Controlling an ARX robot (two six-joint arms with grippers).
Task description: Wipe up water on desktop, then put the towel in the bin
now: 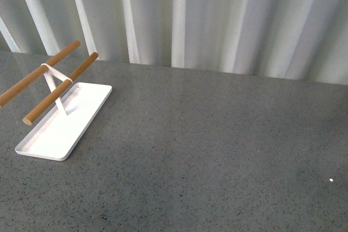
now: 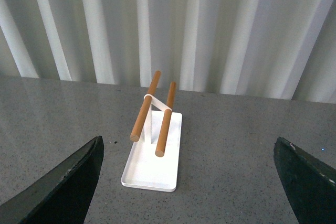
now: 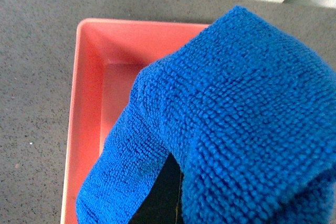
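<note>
In the right wrist view the bright-blue plush towel (image 3: pixel 236 124) fills most of the picture, draped over my right gripper (image 3: pixel 168 192), which is shut on it; only a dark sliver of the gripper shows under the cloth. The towel hangs above a red-orange bin (image 3: pixel 92 93) that stands on the speckled dark-grey desktop (image 3: pixel 37 77). My left gripper (image 2: pixel 191 182) is open and empty above the desktop (image 2: pixel 231 145), its two dark fingers (image 2: pixel 63 184) wide apart. Neither arm, the towel nor the bin shows in the front view. I see no water on the desktop (image 1: pixel 217 134).
A white tray (image 1: pixel 62 123) carrying a rack of two wooden rods (image 1: pixel 60 88) stands at the desktop's left; it also shows in the left wrist view (image 2: pixel 155 161). A white pleated curtain (image 1: pixel 190 14) hangs behind the desktop's far edge.
</note>
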